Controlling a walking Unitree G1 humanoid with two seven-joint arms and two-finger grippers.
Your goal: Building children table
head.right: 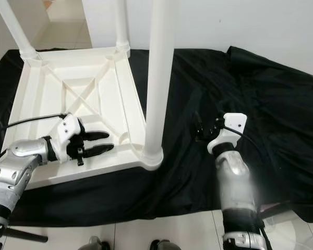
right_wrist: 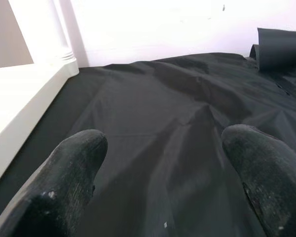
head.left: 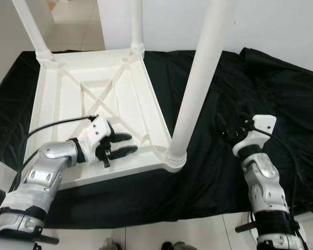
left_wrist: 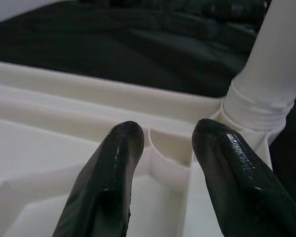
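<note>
A white plastic children's table lies upside down on a black cloth. Three white legs stand up from its corners: one at the far left, one at the far right and a tall near one in its socket. My left gripper hovers open over the table's underside near the front rim, left of the near leg, with nothing between its fingers. My right gripper stands open and empty above the cloth, to the right of that leg.
The black cloth covers the raised worktop under and to the right of the table, rumpled at the far right. A white wall rises behind it. Pale floor tiles show at the cloth's near edge.
</note>
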